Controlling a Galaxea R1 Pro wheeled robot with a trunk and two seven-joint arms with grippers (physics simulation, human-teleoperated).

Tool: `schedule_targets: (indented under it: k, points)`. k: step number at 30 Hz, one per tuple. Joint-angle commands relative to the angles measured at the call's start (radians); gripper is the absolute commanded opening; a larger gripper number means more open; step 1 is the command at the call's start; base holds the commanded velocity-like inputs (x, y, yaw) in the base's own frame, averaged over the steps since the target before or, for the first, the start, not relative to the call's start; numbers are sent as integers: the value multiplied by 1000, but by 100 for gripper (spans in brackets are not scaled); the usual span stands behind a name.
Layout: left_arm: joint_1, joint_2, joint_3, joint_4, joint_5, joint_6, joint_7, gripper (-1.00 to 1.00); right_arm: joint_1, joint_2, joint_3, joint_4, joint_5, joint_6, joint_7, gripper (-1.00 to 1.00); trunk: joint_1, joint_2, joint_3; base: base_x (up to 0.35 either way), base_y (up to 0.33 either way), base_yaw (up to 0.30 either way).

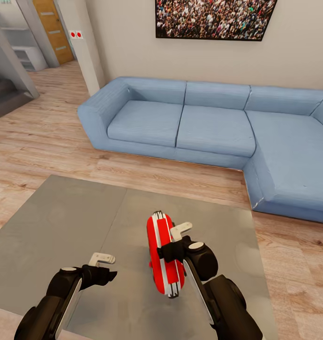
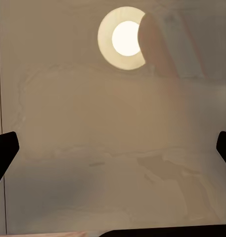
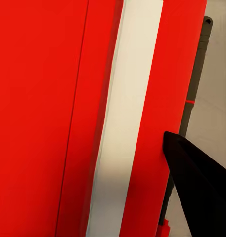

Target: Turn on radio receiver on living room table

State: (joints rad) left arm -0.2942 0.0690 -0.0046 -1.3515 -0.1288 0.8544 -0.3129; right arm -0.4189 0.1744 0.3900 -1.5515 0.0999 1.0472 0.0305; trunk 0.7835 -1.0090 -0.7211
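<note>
Head view first: the radio receiver [image 1: 164, 255] stands on its edge on the glossy grey table [image 1: 62, 226], a red slab with white stripes running its length, near the table's middle and toward the robot's right. The right gripper [image 1: 169, 249] is pressed up against it, black fingers on the red casing (from this angle I cannot tell whether the fingers clamp it or merely touch). Close up in the right wrist view, the red shell and white stripe fill most of the picture, with one dark fingertip [image 3: 192, 173] lying against the red edge. The left gripper [image 1: 104, 269] hangs over bare tabletop, well apart from the radio; in the left wrist view its two black fingers [image 2: 5, 148] sit at opposite edges, spread wide, with a lamp's round reflection [image 2: 123, 38] in the glass. Beyond the table, a blue sofa [image 1: 213, 127] sits on the wood floor [image 1: 43, 137] under a crowd picture [image 1: 213, 19].
</note>
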Motion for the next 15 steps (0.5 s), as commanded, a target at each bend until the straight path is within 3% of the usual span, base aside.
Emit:
schedule_targets:
  k: [1, 7, 9, 11, 12, 15]
  points:
    - [0, 0, 0, 0, 0, 0, 0, 100, -1, 0, 0, 0, -5, 0, 0, -100, 0, 0, 0, 0, 0, 0]
    - [0, 1, 0, -2, 3, 0, -2, 100, -1, 0, 0, -9, -11, 0, 21, -100, 0, 0, 0, 0, 0, 0]
    - [0, 1, 0, -7, 8, 1, -6, 100, -1, 0, -1, -15, -29, 0, 142, -100, 0, 0, 0, 0, 0, 0]
    - [0, 1, 0, -9, 10, 1, -8, 100, -2, 0, -1, -16, -32, 0, 218, -100, 0, 0, 0, 0, 0, 0]
    - [0, 1, 0, -11, 13, 0, -10, 100, -10, 0, -4, -17, -34, 0, 329, -100, 0, 0, 0, 0, 0, 0]
    - [0, 1, 0, -15, 15, -1, -25, 100, -38, 0, -8, -17, -34, 0, 434, -100, 0, 0, 0, 0, 0, 0]
